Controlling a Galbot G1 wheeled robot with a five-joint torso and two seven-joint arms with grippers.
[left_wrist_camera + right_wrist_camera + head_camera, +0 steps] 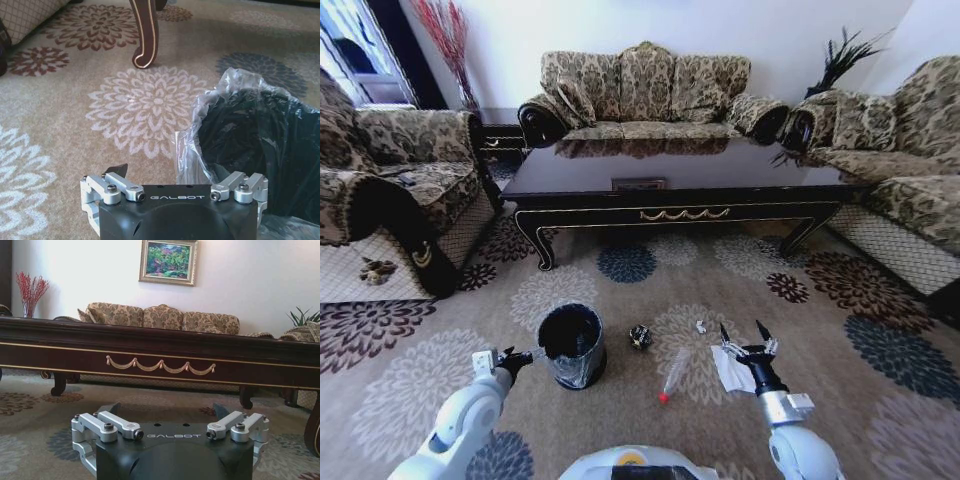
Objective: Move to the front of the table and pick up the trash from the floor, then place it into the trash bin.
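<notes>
Head view | right hand (745,333) spread over crumpled white paper (730,370) | left hand (517,358) unclear, beside glossy bag-lined bin (571,345)

Before the table (680,190), on the floor (840,330): trash bin (571,345) left, bottle (674,374) and paper (728,368) right

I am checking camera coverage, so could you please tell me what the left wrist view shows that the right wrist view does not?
The left wrist view alone shows the trash bin with its shiny clear bag, close beside the left claw, and one curved table leg. The right wrist view alone shows the table front with its gold scroll trim, the sofa, a framed painting and the open right claw. Both share the patterned floor.
</notes>
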